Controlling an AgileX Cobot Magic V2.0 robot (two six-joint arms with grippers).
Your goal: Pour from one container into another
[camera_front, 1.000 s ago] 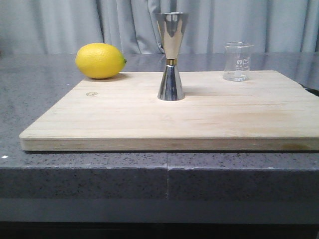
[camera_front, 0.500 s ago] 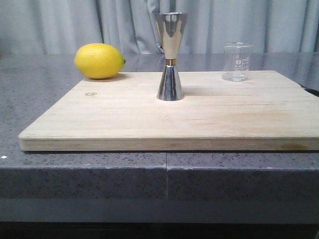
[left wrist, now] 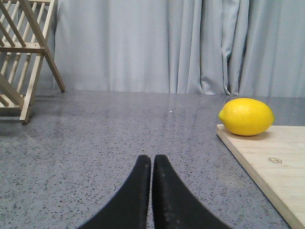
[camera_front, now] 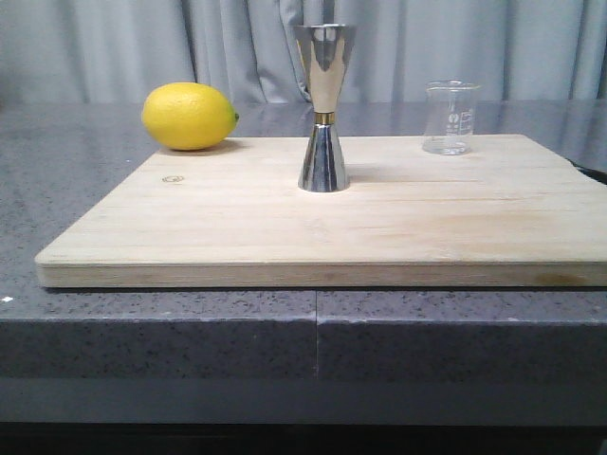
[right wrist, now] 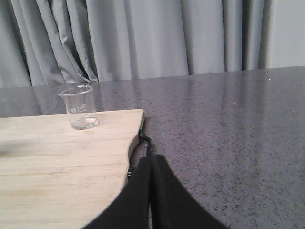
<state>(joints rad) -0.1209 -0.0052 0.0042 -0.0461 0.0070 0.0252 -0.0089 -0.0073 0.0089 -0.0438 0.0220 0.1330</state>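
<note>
Looking forward over the worktop point(camera_front: 142, 351), we see the wooden board point(camera_front: 285, 227) carrying the steel jigger point(camera_front: 324, 109) upright near its middle and the clear glass beaker point(camera_front: 449, 118) upright toward its far right corner, at about 2 o'clock from the jigger and well apart from it. A lemon point(camera_front: 189, 116) lies at the board's far left corner, at about 10 o'clock from the jigger.

Our right gripper point(right wrist: 152, 164) has its fingers pressed together on nothing, low over the worktop just off the board's right edge; the beaker point(right wrist: 79, 107) stands ahead at about 11 o'clock. Our left gripper point(left wrist: 152, 164) is likewise closed and empty, left of the board, the lemon point(left wrist: 246, 116) at about 2 o'clock.
</note>
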